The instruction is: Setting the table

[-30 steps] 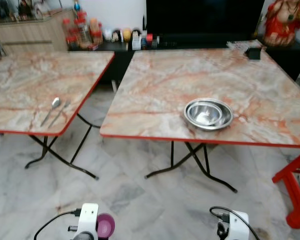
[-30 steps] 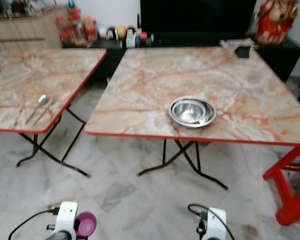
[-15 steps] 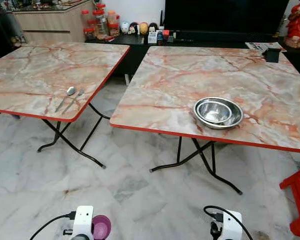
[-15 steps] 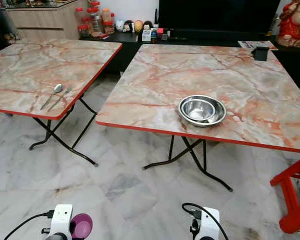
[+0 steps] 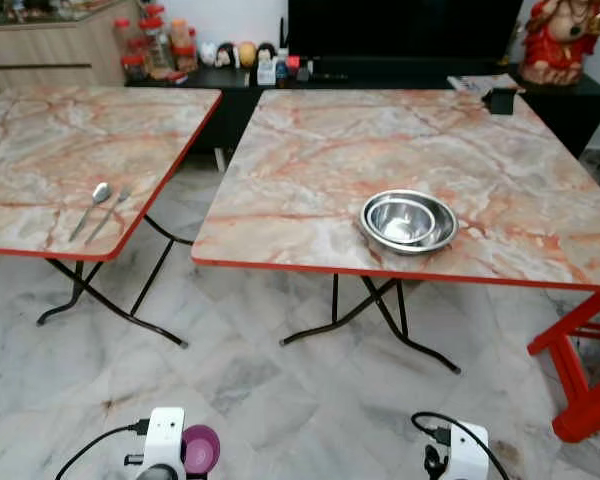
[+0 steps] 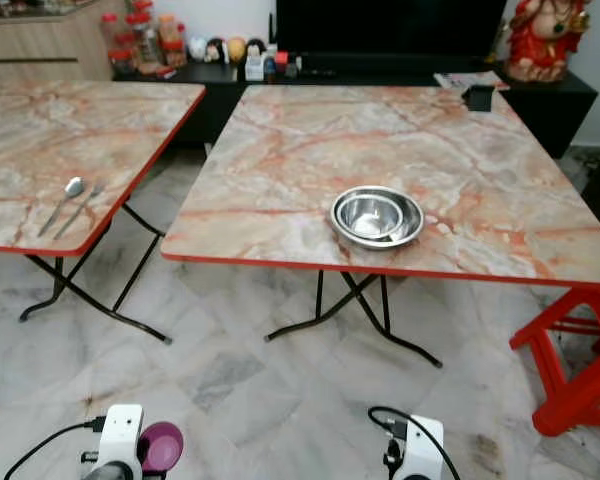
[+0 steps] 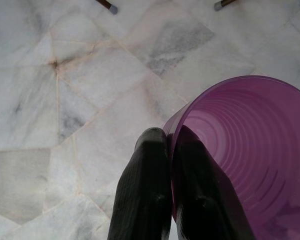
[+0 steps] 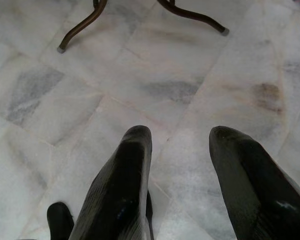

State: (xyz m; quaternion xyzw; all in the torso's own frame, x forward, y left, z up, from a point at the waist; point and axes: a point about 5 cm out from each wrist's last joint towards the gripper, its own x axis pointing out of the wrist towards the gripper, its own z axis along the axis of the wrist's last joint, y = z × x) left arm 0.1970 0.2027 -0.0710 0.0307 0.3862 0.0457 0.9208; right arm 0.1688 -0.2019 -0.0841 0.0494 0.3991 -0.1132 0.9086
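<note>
My left gripper (image 7: 171, 139) is shut on the rim of a purple plastic cup (image 7: 250, 150), held low over the floor; the cup (image 5: 201, 448) sits beside my left wrist. My right gripper (image 8: 182, 137) is open and empty above the tiles. Two nested steel bowls (image 5: 408, 220) rest near the front edge of the marble-patterned table (image 5: 310, 170) ahead. A spoon (image 5: 92, 205) and a fork (image 5: 110, 213) lie side by side near the front right corner of the left table (image 5: 30, 140).
Both tables have red edging and black folding legs (image 5: 365, 320) over a marble tile floor. A red stool (image 5: 580, 370) stands at the right. A small black box (image 5: 500, 100) sits at the far right of the near table. Jars and a dark cabinet line the back wall.
The whole picture has swung as my head moved: first to the right, then back left. Bowls, spoon and fork keep their places on the tables.
</note>
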